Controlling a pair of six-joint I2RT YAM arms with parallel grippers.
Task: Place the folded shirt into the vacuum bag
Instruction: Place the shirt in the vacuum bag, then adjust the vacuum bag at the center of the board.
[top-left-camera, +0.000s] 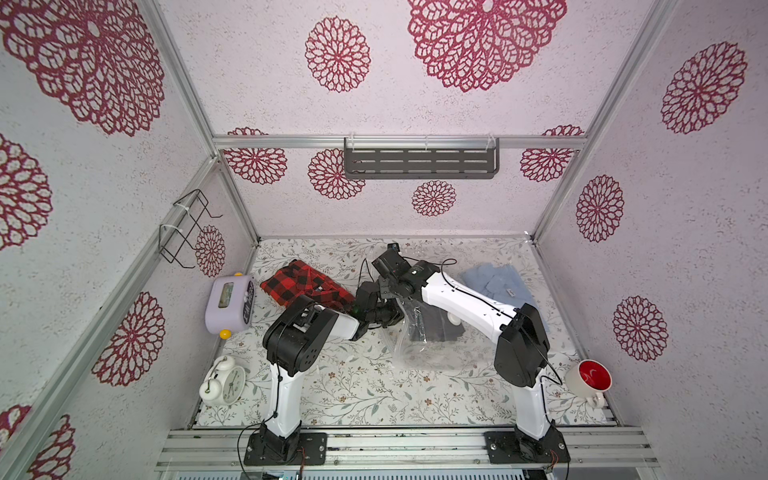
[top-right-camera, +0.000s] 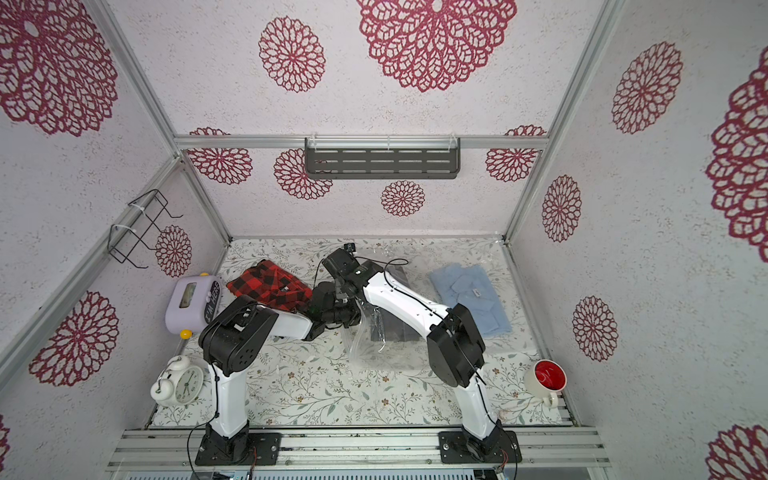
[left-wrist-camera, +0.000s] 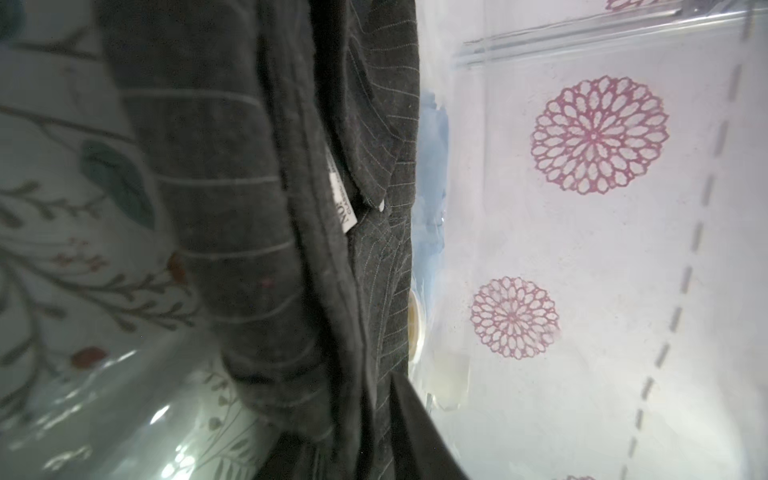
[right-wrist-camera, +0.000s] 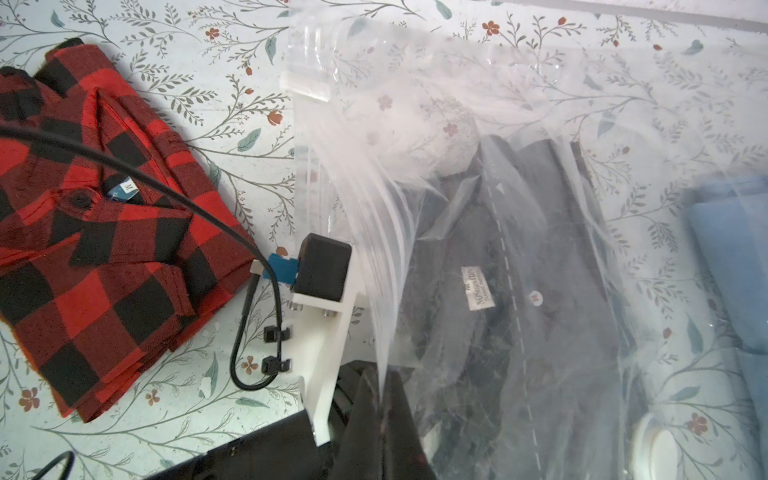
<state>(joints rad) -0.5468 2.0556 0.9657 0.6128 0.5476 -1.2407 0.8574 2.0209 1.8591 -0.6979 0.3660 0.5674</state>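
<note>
Floral counter (top-left-camera: 374, 395): right gripper (right-wrist-camera: 380, 399) pinches the mouth of the vacuum bag (right-wrist-camera: 415, 104); folded shirt (left-wrist-camera: 249, 187) lies inside, ahead of your left gripper (top-left-camera: 392, 316), which is partly open.

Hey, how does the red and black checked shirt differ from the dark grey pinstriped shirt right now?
The red and black checked shirt has bold squares; the dark grey pinstriped shirt has thin pale lines. The checked shirt lies bare on the floral tablecloth, beside the clear plastic vacuum bag; the pinstriped one sits inside that bag. Both are folded and show a collar label.
</note>
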